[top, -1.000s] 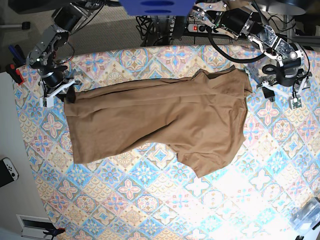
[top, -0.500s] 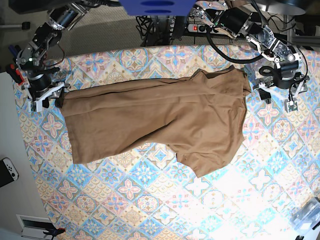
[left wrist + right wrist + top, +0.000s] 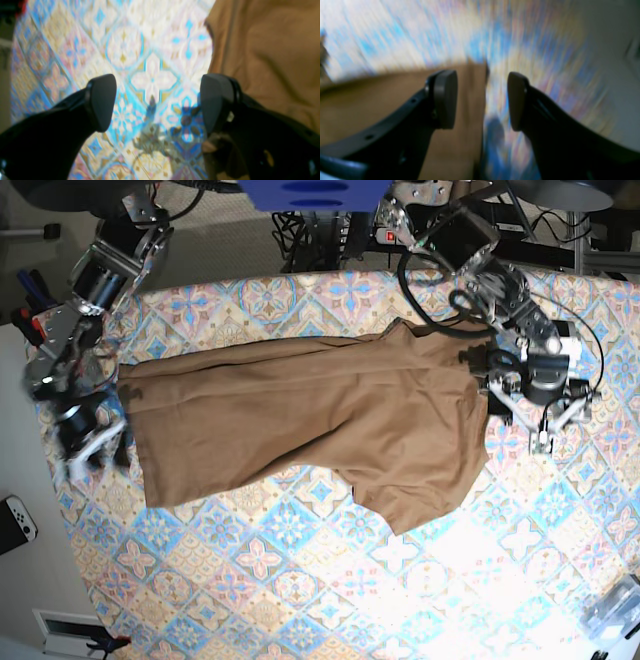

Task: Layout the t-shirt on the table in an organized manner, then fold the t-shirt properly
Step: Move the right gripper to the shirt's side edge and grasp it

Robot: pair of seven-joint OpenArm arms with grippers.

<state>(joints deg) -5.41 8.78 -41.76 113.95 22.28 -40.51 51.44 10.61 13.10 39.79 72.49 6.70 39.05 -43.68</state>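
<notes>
Tan-brown cotton t-shirt (image 3: 310, 415) spread across the tile-patterned surface (image 3: 300, 580)
Both hands, left (image 3: 158, 102) and right (image 3: 482, 100), gape apart, holding nothing; bare cloth lies below.

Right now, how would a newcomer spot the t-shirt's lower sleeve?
Start with the patterned table. The tan-brown t-shirt lies across its upper half. On the side nearer the left gripper, one flap juts down past the straight lower edge; nothing else does.

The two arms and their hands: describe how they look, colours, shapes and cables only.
Both arms are silver-grey metal segments with black joints and loose black cables. The left hand has two glossy black fingers ending in flat, rounded dark pads. The right hand looks alike, with small holes along one finger. In the base view, each hand shows white parts.
</notes>
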